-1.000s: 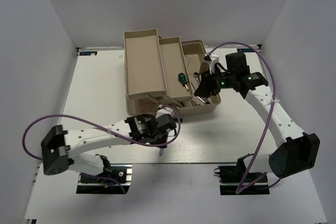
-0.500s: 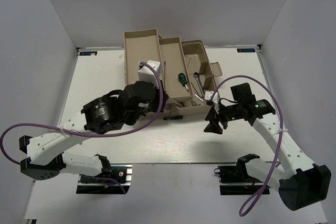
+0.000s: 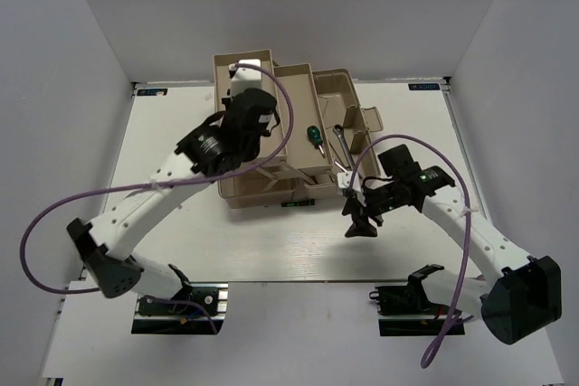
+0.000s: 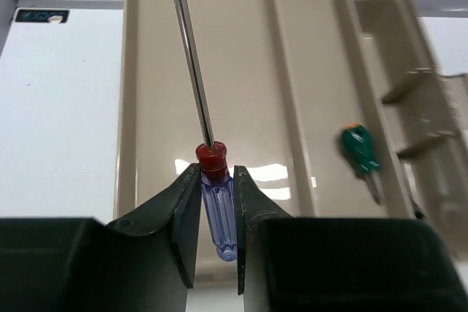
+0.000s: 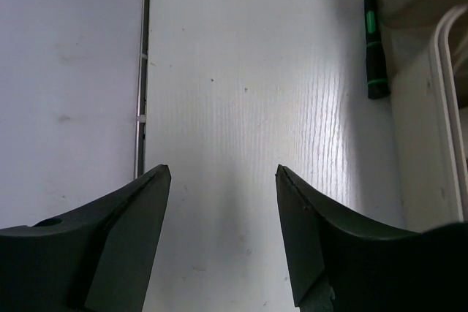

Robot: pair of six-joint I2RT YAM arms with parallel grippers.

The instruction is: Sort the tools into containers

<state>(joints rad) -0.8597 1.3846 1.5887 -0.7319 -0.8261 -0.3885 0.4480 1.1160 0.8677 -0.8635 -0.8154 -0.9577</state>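
My left gripper (image 4: pixel 216 180) is shut on a blue-handled precision screwdriver (image 4: pixel 218 213) with a red collar. It holds the screwdriver above the leftmost beige tray (image 4: pixel 131 107), with the shaft pointing toward the far end. In the top view the left wrist (image 3: pixel 244 119) hides the fingers. A stubby green-handled screwdriver (image 3: pixel 314 136) lies in the middle tray (image 3: pixel 294 71); it also shows in the left wrist view (image 4: pixel 358 150). A silver wrench (image 3: pixel 342 146) lies in the toolbox base (image 3: pixel 336 80). My right gripper (image 3: pixel 359 221) is open and empty over the bare table. A thin green-and-black screwdriver (image 5: pixel 374 52) lies on the table by the toolbox front.
The thin screwdriver also shows in the top view (image 3: pixel 291 204), just in front of the toolbox. The toolbox lid and handle (image 3: pixel 369 121) stick out to the right of the base. White walls close in the table on the left, right and back.
My left arm rose from the table in front of the toolbox to over the leftmost tray, carrying the blue screwdriver. My right gripper came off the toolbox base down to the table in front.
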